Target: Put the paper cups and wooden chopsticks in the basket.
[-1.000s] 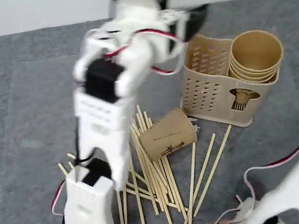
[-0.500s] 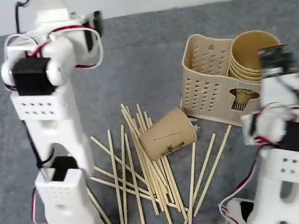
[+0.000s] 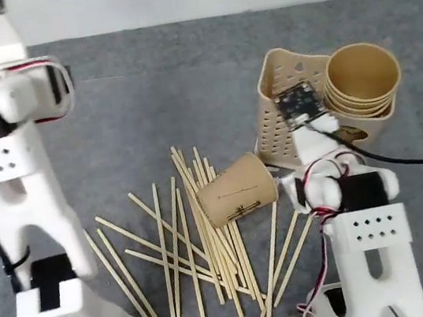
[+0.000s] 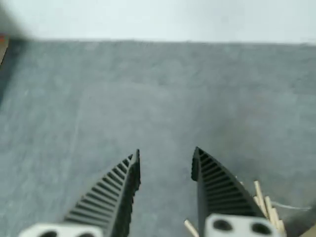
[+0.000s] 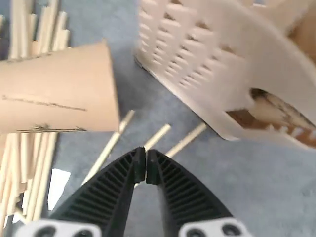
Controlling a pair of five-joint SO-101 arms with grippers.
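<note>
Several nested paper cups [image 3: 363,78] in the basket [image 3: 274,135]

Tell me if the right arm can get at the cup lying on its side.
Probably yes. The right gripper hangs near the cup, with only loose chopsticks between them; the basket stands off to the other side. Its fingers are shut, so they must open first.

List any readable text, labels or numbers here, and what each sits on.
None legible.
Lying paper cup: dark print on its side, too blurred to read.
Basket: dark mark behind its front opening, no letters discernible.
Circuit board: markings too small to read.
</note>
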